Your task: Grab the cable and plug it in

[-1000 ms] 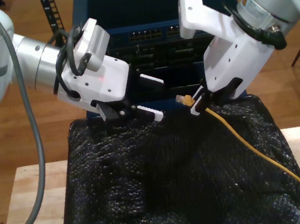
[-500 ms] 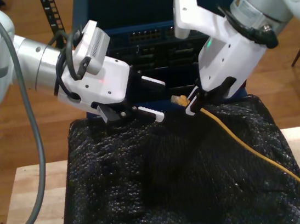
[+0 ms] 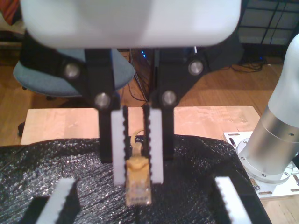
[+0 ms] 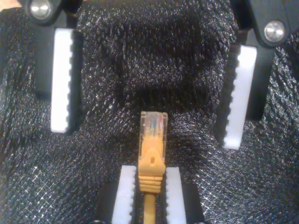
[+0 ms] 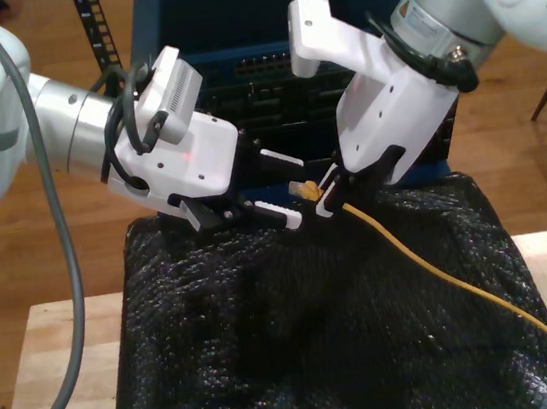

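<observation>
My second tool [image 4: 149,176] clamps the cable [image 4: 152,154] behind its plug, above black mesh padding [image 4: 154,56].

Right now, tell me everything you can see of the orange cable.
The cable is thin and orange-yellow. It ends in a small clear plastic plug behind a ribbed orange boot. My second gripper is shut on the boot and holds the end above the black mesh padding. The plug points at my open first gripper, and no contact is visible. The rest trails over the padding toward the exterior view's lower right.
</observation>
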`<state>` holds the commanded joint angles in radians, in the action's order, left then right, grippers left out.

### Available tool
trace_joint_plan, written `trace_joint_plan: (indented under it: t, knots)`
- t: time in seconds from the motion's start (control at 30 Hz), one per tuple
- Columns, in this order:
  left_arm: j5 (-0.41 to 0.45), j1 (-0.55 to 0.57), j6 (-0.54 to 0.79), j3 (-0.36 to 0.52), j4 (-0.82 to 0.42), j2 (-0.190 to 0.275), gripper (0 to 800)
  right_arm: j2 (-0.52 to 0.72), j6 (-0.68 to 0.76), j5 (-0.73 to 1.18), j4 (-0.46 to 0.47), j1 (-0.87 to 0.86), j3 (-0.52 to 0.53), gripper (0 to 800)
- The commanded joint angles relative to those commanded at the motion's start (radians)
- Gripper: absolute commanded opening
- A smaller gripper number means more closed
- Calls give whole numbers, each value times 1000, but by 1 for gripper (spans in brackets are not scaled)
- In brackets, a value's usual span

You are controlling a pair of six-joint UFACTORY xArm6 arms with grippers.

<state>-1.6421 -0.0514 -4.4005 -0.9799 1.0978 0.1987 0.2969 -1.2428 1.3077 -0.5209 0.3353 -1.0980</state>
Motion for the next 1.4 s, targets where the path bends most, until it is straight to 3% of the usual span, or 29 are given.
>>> trace_joint_plan:
  t: [0.37, 0.6, 1.0, 1.23, 1.4]
  knots:
    - [3, -2, 2, -2, -2, 2, 546, -2, 0, 0, 2, -2, 0, 6]
    - [9, -3, 0, 0, -2, 2, 407, 0, 0, 0, 0, -2, 0, 6]
    - [12, -5, -2, 5, 0, 6, 321, -2, 0, 0, 0, -2, 0, 6]
    - [14, -5, -3, 28, 0, 8, 213, -2, 0, 0, 0, -2, 2, 6]
    - [14, -6, -2, 29, 2, 15, 207, -2, 0, 0, 0, -2, 2, 6]
